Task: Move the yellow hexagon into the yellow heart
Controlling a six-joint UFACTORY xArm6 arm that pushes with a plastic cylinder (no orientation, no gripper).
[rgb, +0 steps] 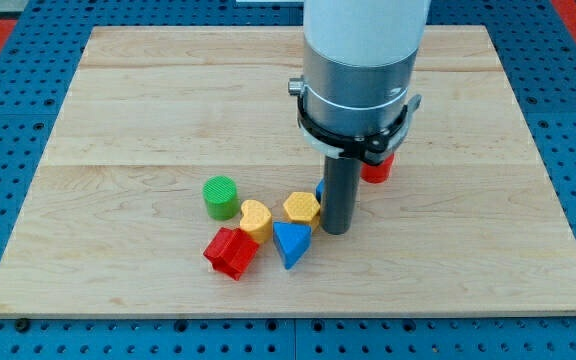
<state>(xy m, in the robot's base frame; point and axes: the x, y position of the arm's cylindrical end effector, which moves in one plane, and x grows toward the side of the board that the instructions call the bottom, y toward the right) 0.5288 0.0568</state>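
The yellow hexagon [302, 207] lies just below the board's middle. The yellow heart [255, 218] lies to its left, a narrow gap apart. My tip [336, 230] rests on the board right next to the hexagon's right side, close to or touching it. A blue triangle [291, 243] sits just below the hexagon. A blue block [320, 190] peeks out from behind the rod at the hexagon's upper right; its shape is hidden.
A green cylinder [221, 196] stands left of the heart. A red block [231, 252] lies below the heart. Another red block [376, 167] is partly hidden behind the arm at the right. The wooden board [118, 120] ends at a blue pegboard surround.
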